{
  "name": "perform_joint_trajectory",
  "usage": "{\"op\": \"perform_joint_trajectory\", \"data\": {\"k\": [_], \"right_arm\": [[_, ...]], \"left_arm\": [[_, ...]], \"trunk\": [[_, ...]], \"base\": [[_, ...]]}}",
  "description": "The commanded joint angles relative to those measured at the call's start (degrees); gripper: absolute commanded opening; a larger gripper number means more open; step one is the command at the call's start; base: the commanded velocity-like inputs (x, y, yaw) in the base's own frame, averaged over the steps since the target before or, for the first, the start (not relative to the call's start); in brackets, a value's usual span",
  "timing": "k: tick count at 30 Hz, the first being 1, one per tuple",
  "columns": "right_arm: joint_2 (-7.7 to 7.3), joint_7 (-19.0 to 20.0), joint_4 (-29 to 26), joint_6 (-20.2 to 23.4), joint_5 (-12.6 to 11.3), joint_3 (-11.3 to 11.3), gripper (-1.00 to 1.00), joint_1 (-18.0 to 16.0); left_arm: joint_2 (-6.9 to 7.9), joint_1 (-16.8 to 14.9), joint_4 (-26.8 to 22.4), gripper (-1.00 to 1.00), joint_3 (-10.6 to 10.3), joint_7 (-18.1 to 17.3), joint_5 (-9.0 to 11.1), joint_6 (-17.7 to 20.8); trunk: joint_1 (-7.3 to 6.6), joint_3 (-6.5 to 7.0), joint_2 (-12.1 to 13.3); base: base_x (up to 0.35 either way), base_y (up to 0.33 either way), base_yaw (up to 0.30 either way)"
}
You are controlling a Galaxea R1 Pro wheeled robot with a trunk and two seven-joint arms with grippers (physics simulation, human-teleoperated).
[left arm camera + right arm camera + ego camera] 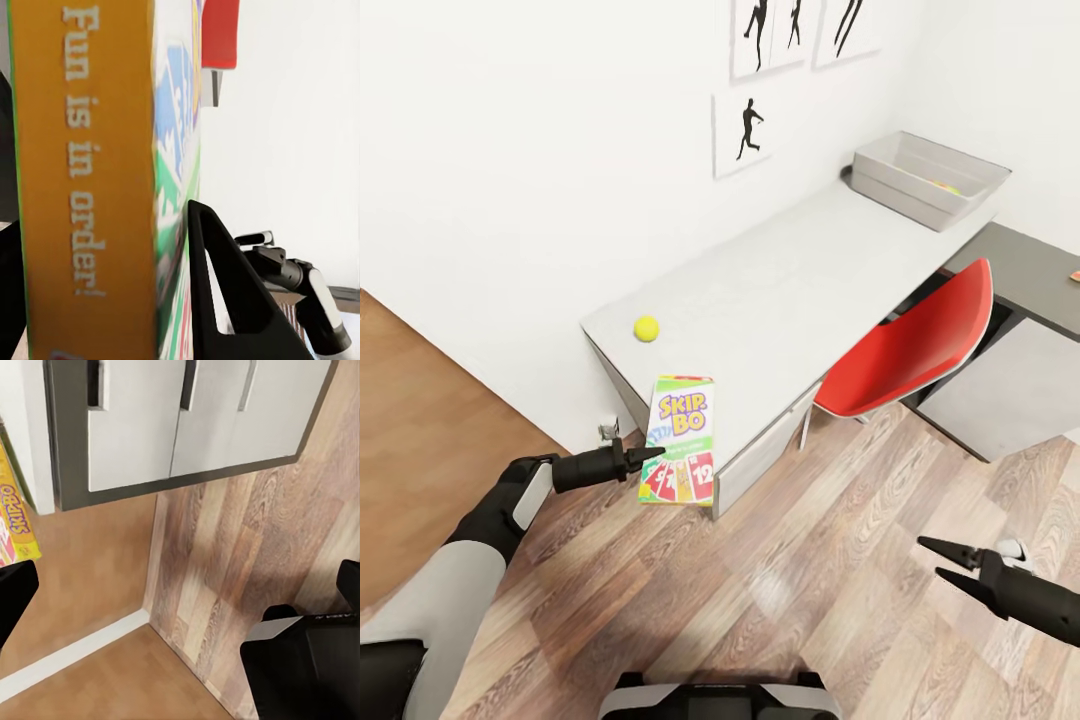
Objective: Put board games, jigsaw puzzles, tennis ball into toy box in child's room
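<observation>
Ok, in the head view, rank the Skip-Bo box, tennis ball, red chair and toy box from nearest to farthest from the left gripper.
1. Skip-Bo box, held at the table's near end.
2. Tennis ball, just beyond it.
3. Red chair, midway along the table.
4. Toy box, far end.

Measured from the left gripper.

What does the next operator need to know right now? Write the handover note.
Left gripper: shut on the SKIP-BO box, which hangs partly over the near corner of the table.
Right gripper: open, empty, over the floor.
Tennis ball: on the table near the wall.
Toy box: at the table's far end, something colourful already inside; cannot tell what.
Left: carry SKIP-BO and the ball to the toy box.
</observation>
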Motion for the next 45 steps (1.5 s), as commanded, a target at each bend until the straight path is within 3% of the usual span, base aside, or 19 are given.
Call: {"op": "perform_joint_trajectory", "data": {"k": [1,6,29,34,38,45], "right_arm": [[0.00,0.58,-0.03,0.22,0.54,-0.54,1.00,-0.03],[0.01,0.57,-0.09,0.19,0.46,-1.45,1.00,-0.03],[0.01,0.57,-0.18,0.12,0.89,-1.56,1.00,-0.03],[0.07,0.43,-0.54,0.04,0.89,-1.47,1.00,-0.03],[0.09,0.18,-1.19,-0.04,0.96,-1.42,1.00,-0.03],[0.09,0.05,-1.37,-0.13,0.98,-1.39,1.00,-0.03]], "left_arm": [[0.00,-0.03,0.01,-1.00,0.04,-0.10,0.10,0.70],[0.00,-0.05,0.01,-1.00,0.07,-0.10,0.17,1.29],[0.20,-0.12,-0.25,-1.00,0.09,-0.10,0.09,2.43],[2.02,-0.12,-0.64,-1.00,0.12,-0.52,0.16,4.22],[3.96,-0.12,-0.69,-1.00,0.10,-3.47,0.17,4.72],[4.67,-0.12,-0.70,-1.00,0.04,-5.93,-0.13,5.02]], "trunk": [[0.03,0.00,-0.09],[0.03,0.44,-0.09],[0.03,2.47,-0.09],[0.03,2.95,-0.09],[0.03,3.33,-0.09],[0.03,4.00,-0.09]], "base": [[0.000,0.000,0.000],[0.000,0.000,0.000],[0.000,0.000,-0.056],[0.000,0.000,0.003],[0.000,0.000,0.058],[0.000,0.000,0.084]]}}
